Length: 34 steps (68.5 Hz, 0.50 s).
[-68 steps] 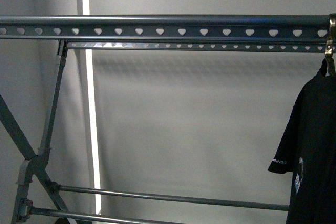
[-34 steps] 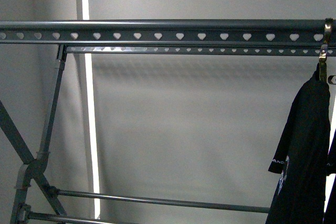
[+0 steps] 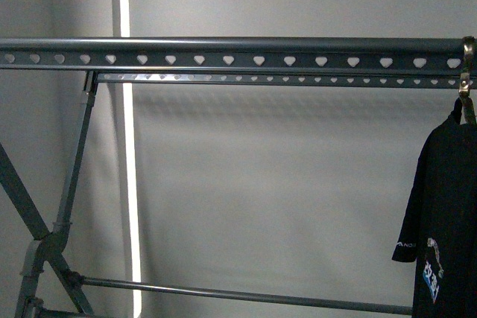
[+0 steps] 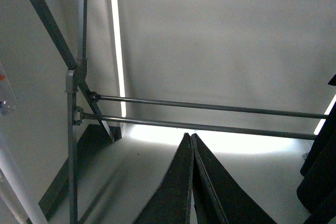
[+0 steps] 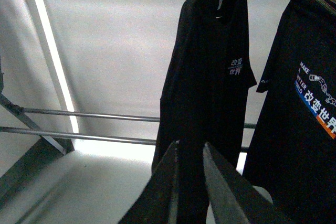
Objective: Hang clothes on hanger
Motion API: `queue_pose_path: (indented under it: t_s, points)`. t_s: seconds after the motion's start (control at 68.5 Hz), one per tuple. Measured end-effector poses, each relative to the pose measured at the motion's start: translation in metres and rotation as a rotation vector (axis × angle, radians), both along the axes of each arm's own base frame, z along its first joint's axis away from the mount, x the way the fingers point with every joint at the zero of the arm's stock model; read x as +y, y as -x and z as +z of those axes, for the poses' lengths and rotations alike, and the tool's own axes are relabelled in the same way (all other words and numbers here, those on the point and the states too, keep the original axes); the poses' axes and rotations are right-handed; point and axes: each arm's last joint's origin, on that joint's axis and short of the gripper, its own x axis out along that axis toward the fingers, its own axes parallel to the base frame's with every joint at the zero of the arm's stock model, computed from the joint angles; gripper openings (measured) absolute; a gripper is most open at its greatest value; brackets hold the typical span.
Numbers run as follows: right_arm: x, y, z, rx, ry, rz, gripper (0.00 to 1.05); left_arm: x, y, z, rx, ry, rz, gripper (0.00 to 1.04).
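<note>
Nearest, the left end effector (image 4: 191,182) is seen as two dark tapered blades pressed together, clamped on nothing. The right end effector (image 5: 190,182) is parted by a narrow gap — empty. Beyond it, a black T-shirt (image 5: 310,98) with white lettering is hung from a shiny hook (image 3: 468,80) on the dark grey metal rack (image 3: 238,57) — its flat rail punched with heart-shaped holes.
</note>
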Motion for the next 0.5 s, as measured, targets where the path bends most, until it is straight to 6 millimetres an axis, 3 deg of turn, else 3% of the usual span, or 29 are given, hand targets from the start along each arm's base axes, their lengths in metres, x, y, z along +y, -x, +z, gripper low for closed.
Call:
queue_pose_path:
  t_s: [0.058, 0.438, 0.496]
  points:
    - [0.0, 0.0, 0.0, 0.0, 0.001, 0.0, 0.01, 0.0, 0.0, 0.0, 0.0, 0.0, 0.0, 0.04]
    - [0.0, 0.0, 0.0, 0.0, -0.003, 0.0, 0.02, 0.0, 0.0, 0.0, 0.0, 0.0, 0.0, 0.04]
    - [0.0, 0.0, 0.0, 0.0, -0.003, 0.0, 0.12, 0.0, 0.0, 0.0, 0.0, 0.002, 0.0, 0.12]
